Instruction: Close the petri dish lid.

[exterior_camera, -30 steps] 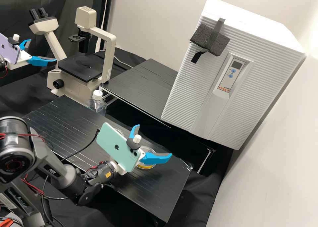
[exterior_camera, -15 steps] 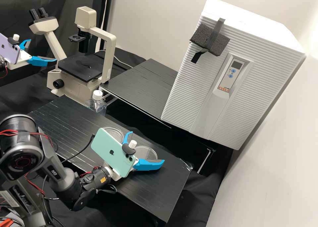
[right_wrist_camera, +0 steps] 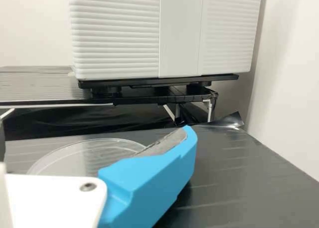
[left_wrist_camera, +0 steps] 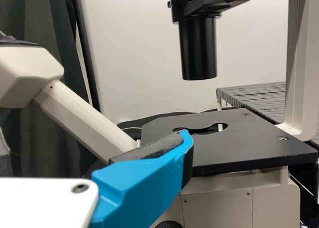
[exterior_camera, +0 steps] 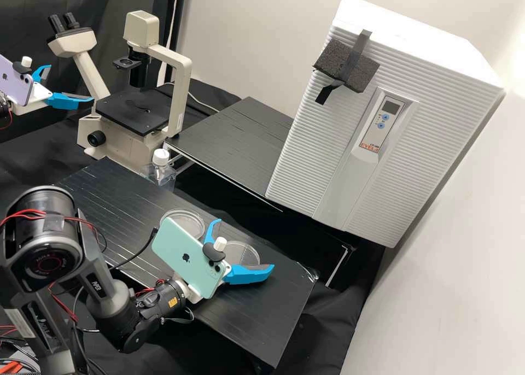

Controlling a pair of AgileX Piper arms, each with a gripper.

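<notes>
High view: right hand (exterior_camera: 244,244) open, presumably to admit a rim; one clear dish part (exterior_camera: 188,217) and another dish part (exterior_camera: 240,250) beside it on the tabletop (exterior_camera: 112,197); left hand (exterior_camera: 70,83) open, well apart from it.

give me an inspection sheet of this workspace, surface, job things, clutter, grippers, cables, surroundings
surface: black bench, pale streaks along it
job things: clear round piece and second clear round piece on the bench; which is lid, cannot tell
clutter: capped bottle by the bench edge
grippers: left gripper open by the microscope; right gripper open near the second piece
cables: black cable over the bench, red wires on one arm
surroundings: white ribbed cabinet, foam pad taped on
</notes>
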